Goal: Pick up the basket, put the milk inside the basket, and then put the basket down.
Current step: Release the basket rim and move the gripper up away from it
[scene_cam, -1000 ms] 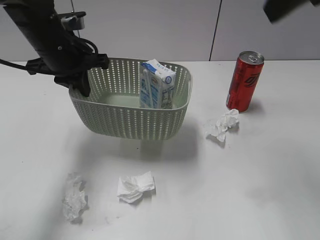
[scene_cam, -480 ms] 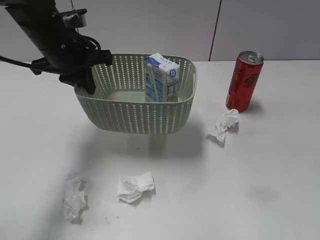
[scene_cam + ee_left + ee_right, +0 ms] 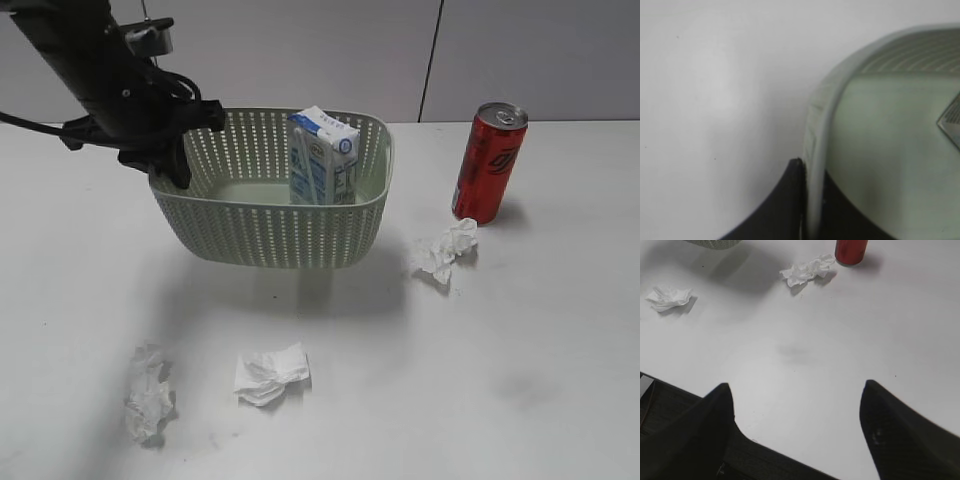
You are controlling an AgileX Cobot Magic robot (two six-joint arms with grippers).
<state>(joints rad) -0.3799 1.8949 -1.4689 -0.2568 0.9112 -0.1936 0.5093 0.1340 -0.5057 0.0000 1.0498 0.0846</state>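
The pale green basket (image 3: 270, 232) hangs tilted a little above the white table. My left gripper (image 3: 172, 168) is shut on its left rim; the left wrist view shows the rim (image 3: 827, 115) pinched between the two black fingers (image 3: 812, 167). The white-and-blue milk carton (image 3: 322, 157) stands upright inside the basket, toward its right side. My right gripper (image 3: 796, 387) is open and empty, high over the table's near edge, and is out of the exterior view.
A red drink can (image 3: 489, 161) stands at the back right, also in the right wrist view (image 3: 850, 251). Crumpled tissues lie beside the can (image 3: 443, 250), in front of the basket (image 3: 269, 374) and at the front left (image 3: 148, 393).
The basket has risen a little and shifted right with my left gripper, then held still. The right arm has left the top right of the exterior view.
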